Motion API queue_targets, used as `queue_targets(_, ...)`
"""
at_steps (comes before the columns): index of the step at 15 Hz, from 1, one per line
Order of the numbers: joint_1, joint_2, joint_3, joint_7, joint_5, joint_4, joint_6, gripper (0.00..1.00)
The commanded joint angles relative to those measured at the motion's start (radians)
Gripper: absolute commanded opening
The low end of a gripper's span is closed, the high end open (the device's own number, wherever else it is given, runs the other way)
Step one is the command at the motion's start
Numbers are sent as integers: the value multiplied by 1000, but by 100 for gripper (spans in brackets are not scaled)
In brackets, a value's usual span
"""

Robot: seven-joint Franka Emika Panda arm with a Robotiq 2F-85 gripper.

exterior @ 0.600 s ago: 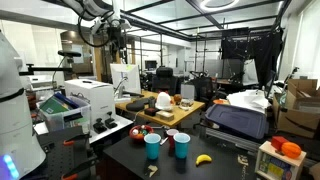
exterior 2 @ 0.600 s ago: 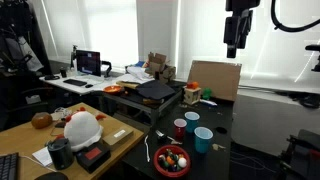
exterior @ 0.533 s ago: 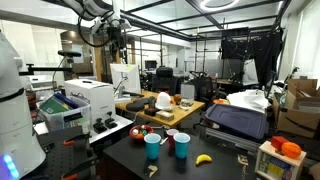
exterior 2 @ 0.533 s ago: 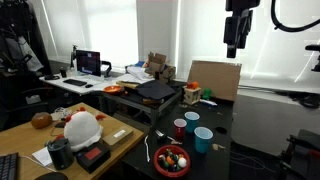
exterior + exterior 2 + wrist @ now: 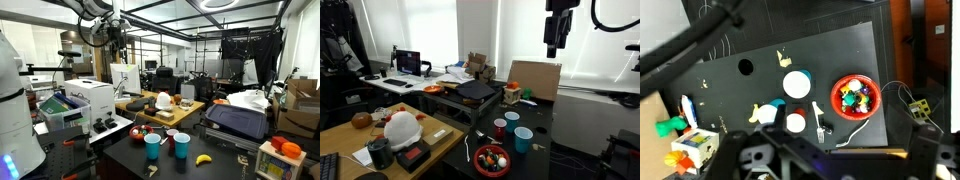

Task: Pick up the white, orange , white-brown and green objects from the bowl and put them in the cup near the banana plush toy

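— What are you getting in an exterior view?
— I'm holding the gripper (image 5: 118, 38) high over the table (image 5: 122, 161), jaws standing apart with nothing between them. The bowl (image 5: 137, 131) is sitting beside the cups (image 5: 152, 146), and the blue cup (image 5: 182, 146) is standing nearest the banana (image 5: 204, 158).
— And in an exterior view by the windows?
— The gripper (image 5: 553, 40) is hanging well above the bowl (image 5: 480, 160), which is holding small coloured objects (image 5: 493, 157).
— Wrist view?
— I'm looking straight down. The bowl (image 5: 834, 97) is lying right of the cups (image 5: 796, 84), objects (image 5: 853, 97) inside it. The pale shape (image 5: 754, 117) left of them is the banana.
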Motion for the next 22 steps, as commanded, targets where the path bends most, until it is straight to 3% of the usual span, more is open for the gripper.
queue_targets(1, 32, 5, -28, 9, -10, 3, -4, 100)
queue_targets(14, 29, 28, -41, 12, -25, 12, 17, 100)
queue_targets(22, 30, 255, -90, 2, -10, 56, 275, 100)
